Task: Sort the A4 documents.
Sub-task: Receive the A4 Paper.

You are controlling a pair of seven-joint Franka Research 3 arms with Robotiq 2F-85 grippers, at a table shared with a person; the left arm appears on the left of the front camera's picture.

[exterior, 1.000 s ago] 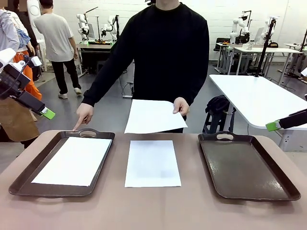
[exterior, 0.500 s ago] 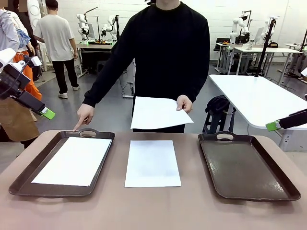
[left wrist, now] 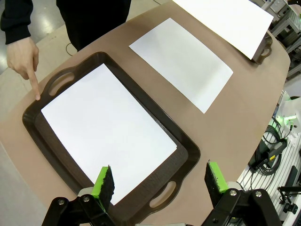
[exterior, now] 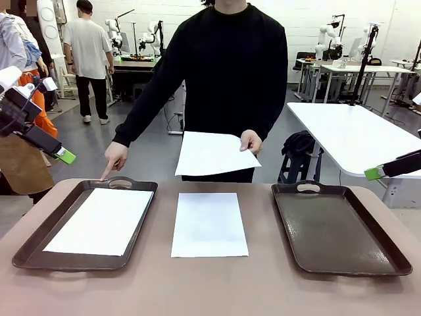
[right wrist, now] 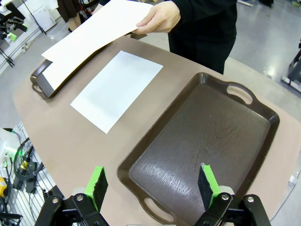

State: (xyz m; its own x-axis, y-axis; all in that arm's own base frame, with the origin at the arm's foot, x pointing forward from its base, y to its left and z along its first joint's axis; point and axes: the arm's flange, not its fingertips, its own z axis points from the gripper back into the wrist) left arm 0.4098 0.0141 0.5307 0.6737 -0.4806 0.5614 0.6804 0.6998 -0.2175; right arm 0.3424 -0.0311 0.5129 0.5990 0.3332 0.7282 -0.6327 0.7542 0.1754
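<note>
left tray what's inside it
One white sheet lies flat inside the left tray, covering most of its floor. Whether anything lies under that sheet cannot be seen.

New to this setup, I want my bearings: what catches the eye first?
A person across the table holds a white sheet in one hand above the far edge, the other hand pointing at the far handle of the left tray. That tray holds a second sheet, a third sheet lies between the trays, and the right tray is bare.

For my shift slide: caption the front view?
Person's hand points at the left tray; other hand holds a sheet; a second sheet lies mid-table.
</note>
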